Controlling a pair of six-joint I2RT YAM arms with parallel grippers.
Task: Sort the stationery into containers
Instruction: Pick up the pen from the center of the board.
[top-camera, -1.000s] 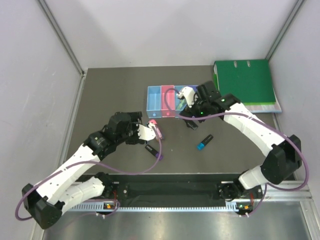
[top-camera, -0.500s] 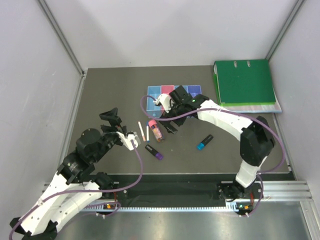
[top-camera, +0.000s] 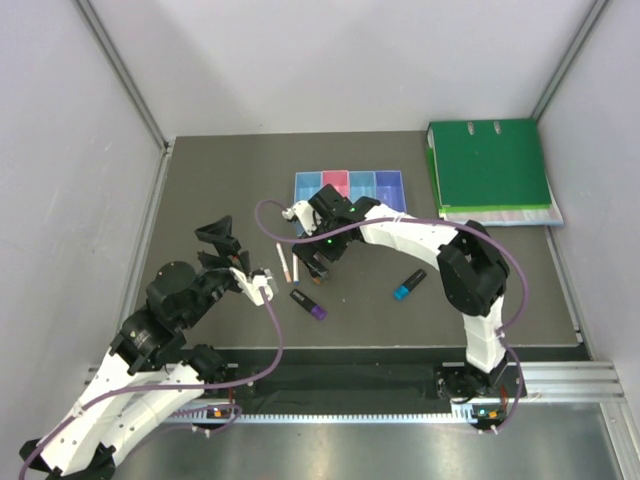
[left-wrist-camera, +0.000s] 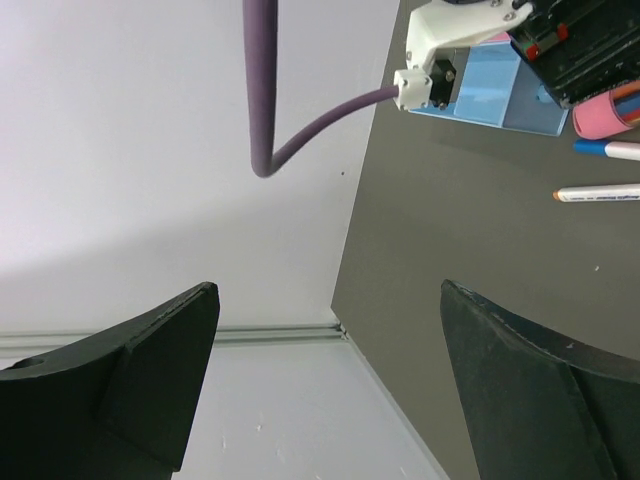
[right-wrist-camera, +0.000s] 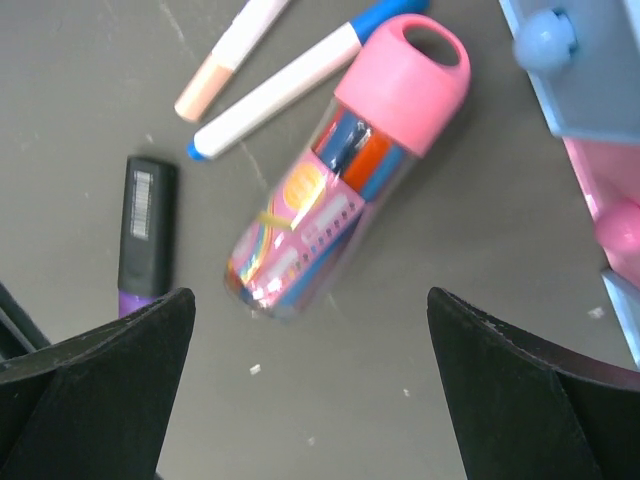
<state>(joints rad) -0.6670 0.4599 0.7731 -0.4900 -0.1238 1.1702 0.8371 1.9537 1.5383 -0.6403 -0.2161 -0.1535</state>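
Well left of the row of bins and nearer the arm bases, the left pincer hangs above the dark tabletop. It is released, its two black fingers spread far apart with nothing between them. Next rightward, just in front of the row's left end, two thin white pens lie side by side on the tabletop. The peach-tipped pen is on the outside and the blue-tipped pen is beside it. Just right of them lies the pink-capped tube, a clear case with coloured pens inside, its cap pointing toward the light blue bin. The right pincer sits over this spot, also released, jaws wide and gripping nothing. The tube's clear end lies just beyond the gap between its fingertips. Farther from the row on the near side lies a black marker with a purple end. Further right, in front of the row's right half, is a black marker with a blue end, well apart from the other items. In the row itself, the light blue bin, pink bin, blue bin and violet-blue bin stand touching. The light blue, pink and violet-blue ones look empty; what, if anything, the blue one holds is too small to tell. Right of the row lies a green ring binder.
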